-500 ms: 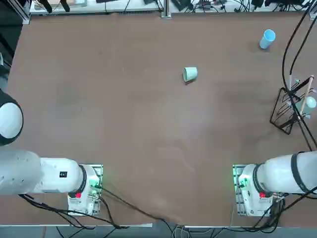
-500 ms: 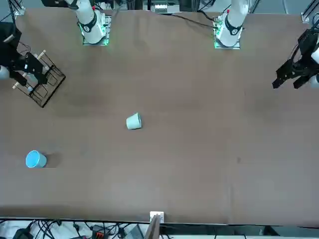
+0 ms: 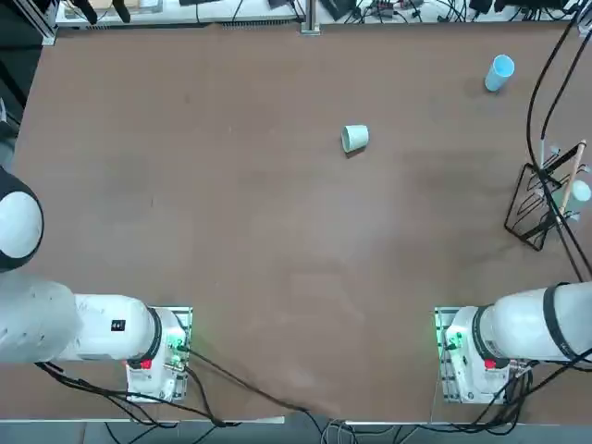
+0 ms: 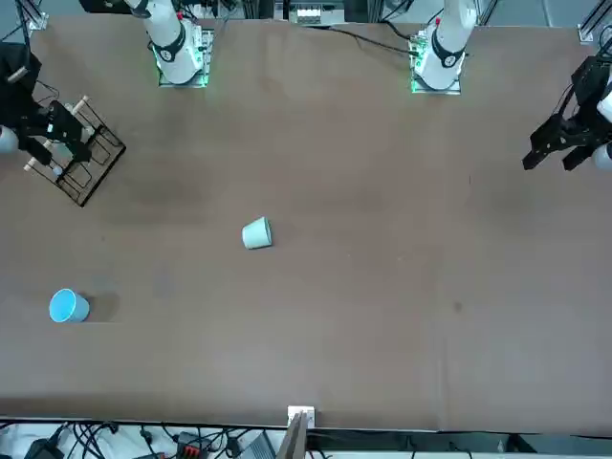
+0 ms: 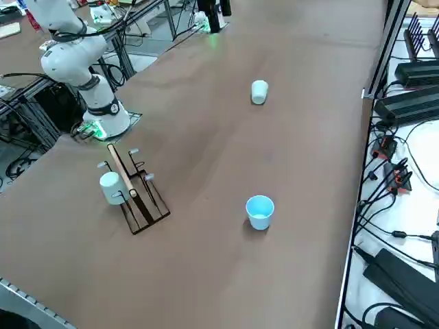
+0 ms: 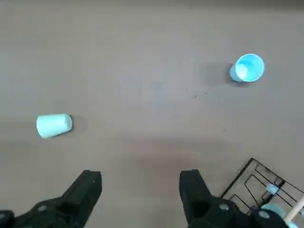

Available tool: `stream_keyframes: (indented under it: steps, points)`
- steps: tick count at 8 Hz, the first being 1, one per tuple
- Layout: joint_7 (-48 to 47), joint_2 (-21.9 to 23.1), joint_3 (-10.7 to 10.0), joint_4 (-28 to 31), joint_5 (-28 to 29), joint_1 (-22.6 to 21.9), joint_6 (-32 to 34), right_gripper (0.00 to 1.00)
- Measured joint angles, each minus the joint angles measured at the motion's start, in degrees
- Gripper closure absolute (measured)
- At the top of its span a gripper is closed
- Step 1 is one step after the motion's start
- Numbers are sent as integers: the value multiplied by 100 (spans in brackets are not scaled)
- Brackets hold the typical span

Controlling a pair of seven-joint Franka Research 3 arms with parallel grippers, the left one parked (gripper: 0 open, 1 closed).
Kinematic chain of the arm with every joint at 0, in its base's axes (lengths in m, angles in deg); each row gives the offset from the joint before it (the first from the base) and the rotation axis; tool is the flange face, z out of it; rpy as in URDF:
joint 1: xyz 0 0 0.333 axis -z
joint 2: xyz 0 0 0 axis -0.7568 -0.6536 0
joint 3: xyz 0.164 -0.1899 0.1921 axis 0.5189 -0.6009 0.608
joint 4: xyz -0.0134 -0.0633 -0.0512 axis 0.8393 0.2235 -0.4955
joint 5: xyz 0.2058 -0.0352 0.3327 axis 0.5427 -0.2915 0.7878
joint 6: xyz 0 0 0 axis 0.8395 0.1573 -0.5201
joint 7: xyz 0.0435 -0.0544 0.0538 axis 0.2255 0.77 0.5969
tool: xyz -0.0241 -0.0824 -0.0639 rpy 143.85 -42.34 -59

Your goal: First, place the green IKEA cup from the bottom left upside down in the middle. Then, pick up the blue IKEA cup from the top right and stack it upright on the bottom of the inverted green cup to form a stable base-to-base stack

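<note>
1. The right tool (image 6: 141, 172) hangs open and empty over the worktop (image 5: 206, 226), fingers spread wide, near the wire rack (image 5: 152, 204) in the front view.
2. The green IKEA cup (image 3: 357, 138) appears to lie on its side around the middle of the worktop, mouth toward the robot's left; the blue IKEA cup (image 5: 260, 212) stands upright farther out on the robot's right.
3. A roll is the first danger: a finger brushing the toppled green cup could send it off, since its tapered wall offers little resistance.
4. A poor turn is the second: gripped off-centre, the cup could swing between the fingers and land on its rim's edge rather than flat, mouth down.
5. The stack is the third: with the narrow green base as its only footing, the blue cup could tip if set down off-centre or released while leaning.
6. Cables (image 3: 566, 231) hanging near the rack might snag during a low sweep.
7. The right wrist view shows the parted fingers clearly, which the top view leaves out.
8. The right side view reveals the pale cup (image 5: 114, 187) at the rack, largely masked by the arm in the front view.
9. The top view catches the green cup's mouth end, while the right side view presents its base.
</note>
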State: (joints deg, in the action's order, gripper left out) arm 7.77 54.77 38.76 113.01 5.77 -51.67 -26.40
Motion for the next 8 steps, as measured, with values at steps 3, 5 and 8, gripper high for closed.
stream_keyframes:
  steps: [3,5,8]
  points:
    - [8,-409,83,57,20,-617,8,0]
    - [101,-871,108,118,13,-1198,-181,0]
    - [897,-1590,123,177,-7,-2002,-951,0]
